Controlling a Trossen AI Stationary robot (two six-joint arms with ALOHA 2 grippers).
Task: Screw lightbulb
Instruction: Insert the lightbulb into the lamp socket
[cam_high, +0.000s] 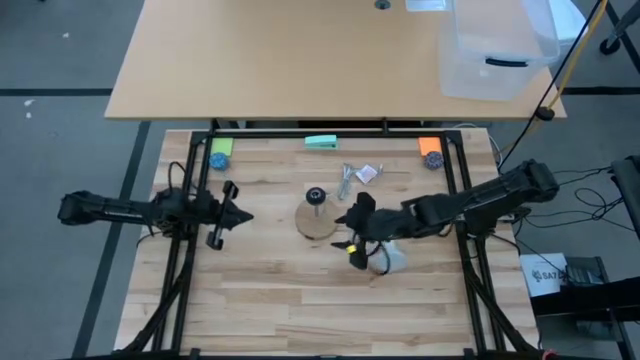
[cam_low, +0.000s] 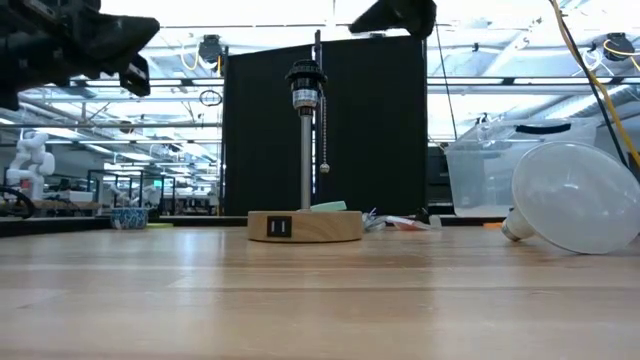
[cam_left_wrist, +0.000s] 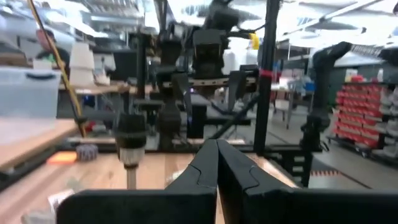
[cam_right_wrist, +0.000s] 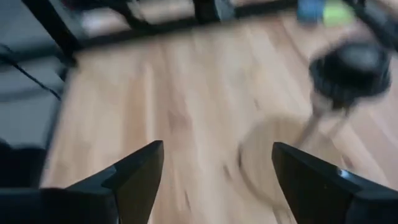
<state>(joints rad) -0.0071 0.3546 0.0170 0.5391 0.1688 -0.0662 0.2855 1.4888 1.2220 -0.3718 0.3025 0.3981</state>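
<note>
The white lightbulb (cam_high: 388, 257) lies on its side on the table, right of the round wooden base (cam_high: 318, 219); in the low view the lightbulb (cam_low: 575, 210) rests on its globe with the neck pointing left. The base carries an upright post with a black socket (cam_low: 306, 85) on top. My right gripper (cam_high: 350, 232) is open and empty, above the table between the base and the bulb. My left gripper (cam_high: 240, 214) is shut and empty, raised at the table's left, pointing toward the socket (cam_left_wrist: 131, 144).
A small clear bag (cam_high: 367, 173) and a cord (cam_high: 346, 180) lie behind the base. A green block (cam_high: 321, 142), an orange pad (cam_high: 430, 147) and a green pad (cam_high: 221, 147) sit along the far edge. A clear bin (cam_high: 495, 50) stands on the far table.
</note>
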